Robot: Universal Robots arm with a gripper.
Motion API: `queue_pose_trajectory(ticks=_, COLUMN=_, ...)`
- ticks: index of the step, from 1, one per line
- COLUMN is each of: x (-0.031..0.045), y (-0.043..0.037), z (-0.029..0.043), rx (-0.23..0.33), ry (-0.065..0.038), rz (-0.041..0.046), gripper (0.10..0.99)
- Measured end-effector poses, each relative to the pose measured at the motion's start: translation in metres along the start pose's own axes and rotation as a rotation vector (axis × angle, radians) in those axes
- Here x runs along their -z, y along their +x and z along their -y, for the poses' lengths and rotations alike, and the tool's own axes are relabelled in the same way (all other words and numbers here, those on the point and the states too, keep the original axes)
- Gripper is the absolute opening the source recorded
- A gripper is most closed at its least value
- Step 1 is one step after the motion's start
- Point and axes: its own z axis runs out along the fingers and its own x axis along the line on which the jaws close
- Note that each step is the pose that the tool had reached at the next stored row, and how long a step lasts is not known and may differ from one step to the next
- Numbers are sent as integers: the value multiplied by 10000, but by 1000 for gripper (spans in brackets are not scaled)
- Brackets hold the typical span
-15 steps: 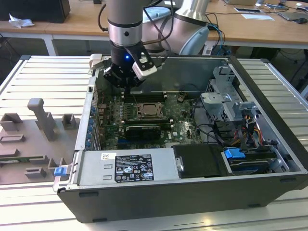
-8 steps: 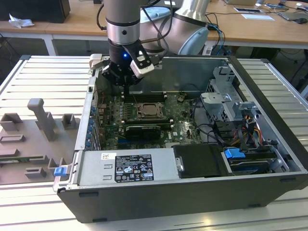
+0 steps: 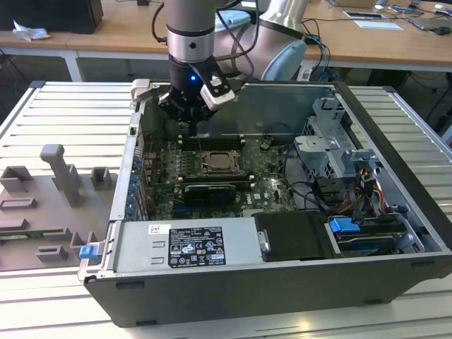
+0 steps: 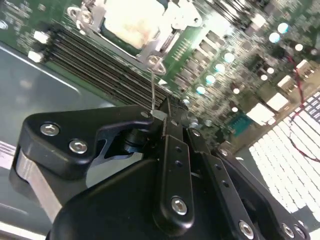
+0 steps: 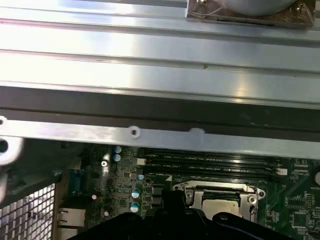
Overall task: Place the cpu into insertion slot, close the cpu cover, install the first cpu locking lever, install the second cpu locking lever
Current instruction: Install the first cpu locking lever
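The cpu (image 4: 131,20) lies pale and flat in the insertion slot (image 3: 220,164) on the green board. The silver cpu cover (image 4: 172,27) lies down around the cpu (image 5: 221,205), framing it. A thin wire locking lever (image 4: 153,85) runs from the socket's corner up to my gripper (image 4: 161,117). The black fingers meet on the lever's end. In the exterior view my gripper (image 3: 192,129) hangs inside the open computer case, just behind the socket and above the memory slots.
Long black memory slots (image 4: 85,55) run beside the socket, close under the fingers. The case's rear wall (image 5: 150,107) stands near. A drive cage (image 3: 328,134) and cables fill the exterior view's right, a power supply (image 3: 187,244) the front. Grey fixtures (image 3: 49,205) lie outside the case.
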Motion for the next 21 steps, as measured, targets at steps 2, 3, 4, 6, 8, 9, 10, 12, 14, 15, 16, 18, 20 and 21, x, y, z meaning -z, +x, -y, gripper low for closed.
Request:
queue_pose_trajectory(ticks=2, x=-18, y=-93, z=6, rx=1, ry=1, rz=-1, gripper=106)
queue_pose_trajectory(ticks=3, x=-39, y=-200, z=13, rx=1, ry=2, rz=-1, gripper=106)
queue_pose_trajectory(ticks=4, x=-48, y=-252, z=17, rx=0, ry=2, rz=-1, gripper=106)
queue_pose_trajectory(ticks=6, x=-64, y=-352, z=24, rx=0, ry=0, rz=0, gripper=106)
queue_pose_trajectory(ticks=8, x=-71, y=-397, z=28, rx=2, ry=-2, rz=-1, gripper=106)
queue_pose_trajectory(ticks=9, x=-73, y=-397, z=29, rx=0, ry=-27, rz=4, gripper=106)
queue_pose_trajectory(ticks=10, x=-75, y=-397, z=29, rx=1, ry=-83, rz=11, gripper=106)
queue_pose_trajectory(ticks=12, x=-82, y=-397, z=30, rx=1, ry=-212, rz=33, gripper=106)
queue_pose_trajectory(ticks=14, x=-89, y=-397, z=31, rx=1, ry=-365, rz=52, gripper=106)
queue_pose_trajectory(ticks=15, x=-95, y=-397, z=31, rx=1, ry=-504, rz=72, gripper=106)
queue_pose_trajectory(ticks=16, x=-110, y=-397, z=31, rx=6, ry=-538, rz=90, gripper=106)
queue_pose_trajectory(ticks=18, x=-138, y=-400, z=34, rx=31, ry=-535, rz=99, gripper=106)
queue_pose_trajectory(ticks=20, x=-163, y=-400, z=35, rx=69, ry=-535, rz=107, gripper=106)
queue_pose_trajectory(ticks=21, x=-172, y=-401, z=36, rx=105, ry=-536, rz=109, gripper=106)
